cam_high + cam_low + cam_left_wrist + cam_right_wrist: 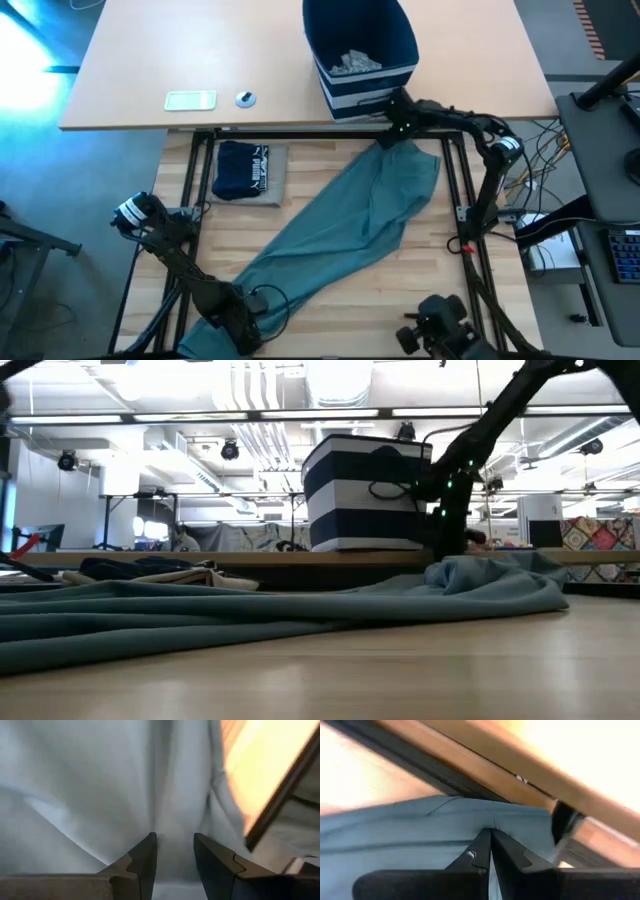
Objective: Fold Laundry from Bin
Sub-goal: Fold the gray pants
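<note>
The large teal-green garment (340, 220) lies stretched slantwise across the table, from the near left corner to the far right. My left gripper (240, 315) is shut on its near left end, and my right gripper (395, 135) is shut on its far right end, just in front of the bin. The navy-blue striped bin (360, 50) stands on the far tabletop with small grey pieces (355, 63) inside. A folded navy garment with white lettering (245, 168) rests on a beige one (280, 175) at the far left of the work surface. My left gripper holds the teal garment's near left end (175, 820), bunched between its two fingers (145, 862), which stand a little apart. It comes steeply from above. How many layers it has cannot be told. The cloth runs off from it flat along the table. My right gripper pinches the teal garment's far right end (490, 822) between its shut fingertips (482, 845), slanting down from above. The cloth there is drawn up into a small peak (450, 565), while the rest lies on the table.
A flat white device (190, 100) and a small round object (245, 98) lie on the far tabletop left of the bin. A black frame rail (300, 133) runs between that tabletop and the work surface. Bare wood shows near right (420, 270) and left of the garment (215, 235).
</note>
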{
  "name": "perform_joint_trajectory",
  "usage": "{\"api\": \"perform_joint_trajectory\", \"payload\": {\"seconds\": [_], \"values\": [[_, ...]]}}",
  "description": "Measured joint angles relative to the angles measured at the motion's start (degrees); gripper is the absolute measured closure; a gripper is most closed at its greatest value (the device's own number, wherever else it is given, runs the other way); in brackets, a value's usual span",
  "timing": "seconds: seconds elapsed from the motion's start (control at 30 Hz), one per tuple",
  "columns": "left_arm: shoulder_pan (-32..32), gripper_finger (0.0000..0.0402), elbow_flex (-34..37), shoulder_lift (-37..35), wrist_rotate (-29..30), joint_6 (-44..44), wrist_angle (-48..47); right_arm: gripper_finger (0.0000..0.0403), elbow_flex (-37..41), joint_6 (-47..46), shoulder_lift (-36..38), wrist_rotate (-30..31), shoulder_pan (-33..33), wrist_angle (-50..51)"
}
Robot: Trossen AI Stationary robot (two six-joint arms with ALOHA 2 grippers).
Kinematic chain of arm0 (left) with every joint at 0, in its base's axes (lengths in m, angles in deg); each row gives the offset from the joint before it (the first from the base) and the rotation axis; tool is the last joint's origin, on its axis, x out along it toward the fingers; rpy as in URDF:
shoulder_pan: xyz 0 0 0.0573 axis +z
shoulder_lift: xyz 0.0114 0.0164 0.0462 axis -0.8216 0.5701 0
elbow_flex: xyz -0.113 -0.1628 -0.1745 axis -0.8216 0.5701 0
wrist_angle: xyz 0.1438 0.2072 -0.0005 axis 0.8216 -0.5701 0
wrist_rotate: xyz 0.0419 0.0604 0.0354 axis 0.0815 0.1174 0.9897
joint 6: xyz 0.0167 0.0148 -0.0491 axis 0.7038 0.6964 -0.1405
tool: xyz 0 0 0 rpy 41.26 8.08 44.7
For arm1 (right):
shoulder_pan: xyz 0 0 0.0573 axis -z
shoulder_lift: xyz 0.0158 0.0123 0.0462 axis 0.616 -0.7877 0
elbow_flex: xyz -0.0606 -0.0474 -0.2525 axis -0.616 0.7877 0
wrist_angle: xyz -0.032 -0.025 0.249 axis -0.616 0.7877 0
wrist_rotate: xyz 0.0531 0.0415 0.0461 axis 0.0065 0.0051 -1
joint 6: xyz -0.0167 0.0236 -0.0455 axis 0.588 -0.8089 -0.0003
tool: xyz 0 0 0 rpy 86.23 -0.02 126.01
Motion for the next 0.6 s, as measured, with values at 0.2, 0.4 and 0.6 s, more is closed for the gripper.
{"api": "perform_joint_trajectory", "payload": {"seconds": [0.2,0.4,0.6], "values": [[5.06,0.0286,-1.22,-4.36,-0.11,4.33,-0.06,0.0389,-0.35,9.62,8.73,-7.22,-0.98,8.52],[9.8,0.0276,-0.45,-7.79,0.77,10.54,-3.47,0.0321,-0.22,9.0,12.36,-12.06,-1.0,18.18],[13.78,0.0253,1.41,-10.83,1.29,13.06,-11.09,0.0211,-0.17,1.05,6.54,-16.92,-2.42,16.8]]}}
